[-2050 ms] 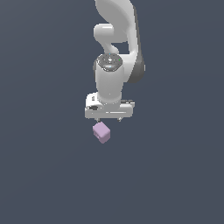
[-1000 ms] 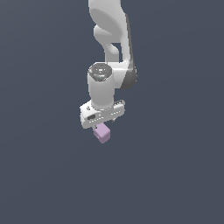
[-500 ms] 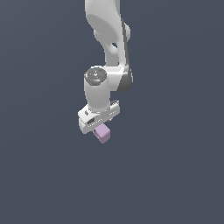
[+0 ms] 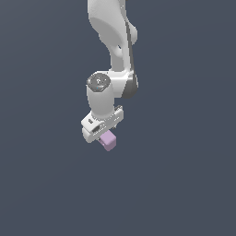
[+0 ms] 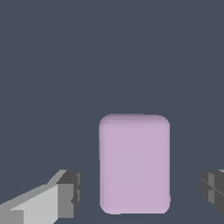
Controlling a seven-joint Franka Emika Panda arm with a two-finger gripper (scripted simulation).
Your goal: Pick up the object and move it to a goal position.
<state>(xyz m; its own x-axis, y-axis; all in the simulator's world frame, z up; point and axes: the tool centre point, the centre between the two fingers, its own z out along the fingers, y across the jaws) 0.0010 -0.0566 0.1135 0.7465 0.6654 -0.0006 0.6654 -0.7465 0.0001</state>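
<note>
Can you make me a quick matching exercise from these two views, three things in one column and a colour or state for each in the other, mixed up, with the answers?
Column one:
1. cube
2. end effector
3. arm link above the wrist

Column two:
A. white, rising out of the exterior view's top
B. open, a dark pad on either side of the cube with a gap at each
C. pale lilac-pink, sitting between the fingers

Pairs: 1-C, 2-B, 3-A
</note>
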